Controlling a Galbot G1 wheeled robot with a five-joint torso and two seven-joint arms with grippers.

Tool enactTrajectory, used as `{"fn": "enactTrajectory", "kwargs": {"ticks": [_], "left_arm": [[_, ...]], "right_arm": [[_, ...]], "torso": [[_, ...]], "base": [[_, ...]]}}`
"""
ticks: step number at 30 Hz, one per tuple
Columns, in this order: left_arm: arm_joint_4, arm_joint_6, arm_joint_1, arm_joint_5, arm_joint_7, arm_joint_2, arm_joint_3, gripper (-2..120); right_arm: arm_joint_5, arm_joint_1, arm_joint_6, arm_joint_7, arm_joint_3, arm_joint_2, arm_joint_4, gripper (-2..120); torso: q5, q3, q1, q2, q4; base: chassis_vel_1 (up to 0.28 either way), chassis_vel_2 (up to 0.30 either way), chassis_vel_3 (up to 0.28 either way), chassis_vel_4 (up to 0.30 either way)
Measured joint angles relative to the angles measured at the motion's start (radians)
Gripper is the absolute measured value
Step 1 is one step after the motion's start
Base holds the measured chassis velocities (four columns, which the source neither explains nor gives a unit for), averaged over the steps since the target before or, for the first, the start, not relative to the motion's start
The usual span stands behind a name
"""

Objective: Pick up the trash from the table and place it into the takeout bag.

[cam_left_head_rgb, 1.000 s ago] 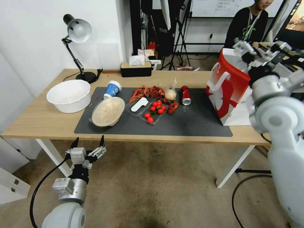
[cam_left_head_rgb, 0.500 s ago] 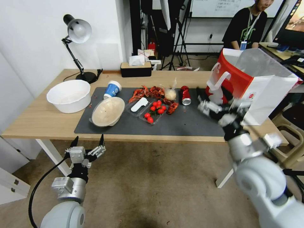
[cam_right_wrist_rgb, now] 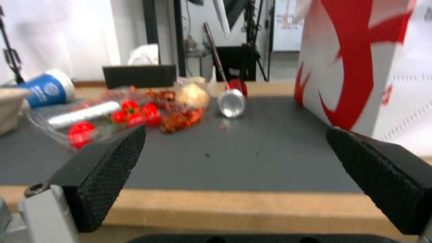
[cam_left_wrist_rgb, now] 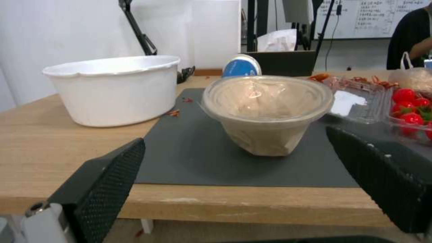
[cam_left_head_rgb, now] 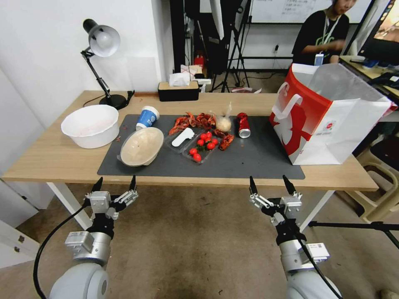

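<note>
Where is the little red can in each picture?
Head view: the red can lies on its side on the grey mat, between the food pile and the takeout bag.
Left wrist view: not in it.
Right wrist view: the can lies mid-picture, silver end toward the camera.
Shared landmark: the blue-and-white paper cup.

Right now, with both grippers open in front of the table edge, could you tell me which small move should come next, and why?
Probably move the right gripper toward the small red can: it lies toppled on the dark grey mat, nearest the red-and-white paper takeout bag.
</note>
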Motion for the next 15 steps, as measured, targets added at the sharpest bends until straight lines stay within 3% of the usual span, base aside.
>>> {"fn": "enactTrajectory", "kwargs": {"ticks": [9,15], "left_arm": [[0.014,-0.006,-0.002,-0.001,-0.001,0.007,-0.002,100],[0.024,-0.007,-0.009,-0.001,-0.001,0.004,0.001,100]], "right_arm": [[0.003,0.019,-0.020,0.017,-0.016,0.010,-0.021,100],[0.062,0.094,-0.082,0.046,-0.026,-0.002,-0.022,100]], "torso": [[0.0000,0.000,0.000,0.000,0.0000],[0.0000,0.000,0.000,0.000,0.0000]], "base": [[0.000,0.000,0.000,0.000],[0.000,0.000,0.000,0.000]]}}
